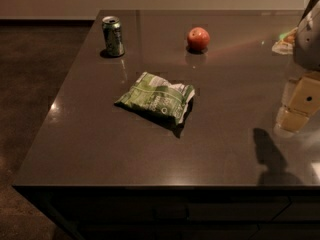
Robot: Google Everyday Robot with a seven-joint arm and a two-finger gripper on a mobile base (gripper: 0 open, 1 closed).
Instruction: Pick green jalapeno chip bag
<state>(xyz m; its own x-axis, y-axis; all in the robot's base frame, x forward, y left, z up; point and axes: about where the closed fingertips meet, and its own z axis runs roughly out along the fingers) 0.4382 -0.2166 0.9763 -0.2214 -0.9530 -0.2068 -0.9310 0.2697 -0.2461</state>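
One gripper hangs well right of the green jalapeno chip bag; spread or pressed together, I cannot tell. The bag lies flat on the table, with the can and apple well behind it, so I judge a grab from above unobstructed.

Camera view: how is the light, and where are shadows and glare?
In the camera view the light is dim; the flat crinkled green jalapeno chip bag throws a dark shadow at its lower right; the gripper, at the right edge above the glossy dark table, casts one nearer the front; a glare spot sits near the table's left edge.
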